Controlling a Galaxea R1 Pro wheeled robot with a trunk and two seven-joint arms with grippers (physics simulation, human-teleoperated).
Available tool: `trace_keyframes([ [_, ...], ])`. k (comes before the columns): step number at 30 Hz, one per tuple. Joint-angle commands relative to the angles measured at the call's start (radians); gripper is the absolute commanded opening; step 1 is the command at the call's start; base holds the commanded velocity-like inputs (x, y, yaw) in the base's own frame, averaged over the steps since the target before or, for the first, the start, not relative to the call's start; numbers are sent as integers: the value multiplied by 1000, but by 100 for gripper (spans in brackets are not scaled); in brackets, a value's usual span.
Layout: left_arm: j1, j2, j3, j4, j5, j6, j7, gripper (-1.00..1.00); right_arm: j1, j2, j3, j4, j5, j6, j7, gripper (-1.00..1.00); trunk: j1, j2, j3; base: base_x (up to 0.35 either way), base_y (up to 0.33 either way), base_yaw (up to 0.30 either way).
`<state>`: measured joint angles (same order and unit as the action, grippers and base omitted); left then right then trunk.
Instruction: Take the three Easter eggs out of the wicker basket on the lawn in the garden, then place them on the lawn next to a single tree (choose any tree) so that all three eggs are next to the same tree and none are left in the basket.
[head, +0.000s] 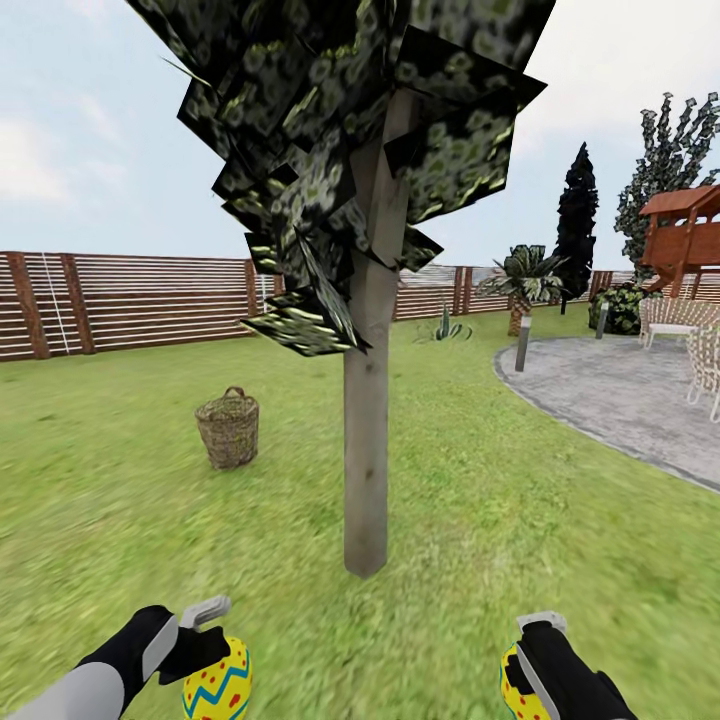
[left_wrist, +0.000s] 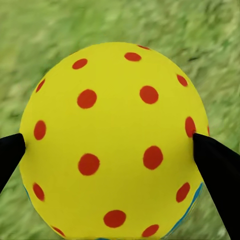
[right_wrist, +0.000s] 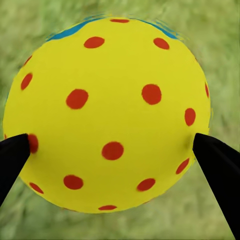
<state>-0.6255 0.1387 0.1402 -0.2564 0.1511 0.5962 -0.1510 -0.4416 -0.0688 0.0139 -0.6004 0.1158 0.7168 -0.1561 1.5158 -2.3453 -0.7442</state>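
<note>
1. The head view takes in the garden: a tree (head: 366, 440) with a pale straight trunk stands in the middle of the lawn (head: 110, 500), near the robot, its dark flecked leaf clumps overhead.
2. The wicker basket (head: 228, 429) sits upright on the grass to the left of the trunk and farther off, apart from it; its inside cannot be seen from here.
3. Far behind runs a brown slatted fence (head: 120, 300). At right lies a grey paved patio (head: 620, 390), with a short palm (head: 520, 285), a near-black tree (head: 577, 215) and a wooden play tower (head: 685, 235) beyond it.
4. At the near edge, the left gripper (head: 205, 640) holds an Easter egg (head: 218, 685); this view shows its blue zigzag bands and red dots.
5. The left wrist view shows what the head view cannot: the egg's rounded end, yellow with red dots, with a black fingertip (left_wrist: 10, 152) pressing each side, blurred grass behind.
6. The right gripper (head: 535, 650) grips a second egg (head: 518, 690), mostly hidden by the gripper in the head view.
7. The right wrist view shows that second egg whole, dotted red with a blue edge, clamped between two black fingertips (right_wrist: 217, 160) above the grass.
8. Both held eggs are close in front of the robot, one on each side.
</note>
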Motion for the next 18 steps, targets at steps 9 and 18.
trace_keyframes([
  [9,0,-1,3,-1,7,7,1,-100,0,0,3,-1,8,7,3,-100,34,-64,-29,0,0,0],
  [18,0,-1,5,-3,8,8,1,-100,0,0,3,-1,9,6,3,-100,38,-71,-33,159,0,0],
])
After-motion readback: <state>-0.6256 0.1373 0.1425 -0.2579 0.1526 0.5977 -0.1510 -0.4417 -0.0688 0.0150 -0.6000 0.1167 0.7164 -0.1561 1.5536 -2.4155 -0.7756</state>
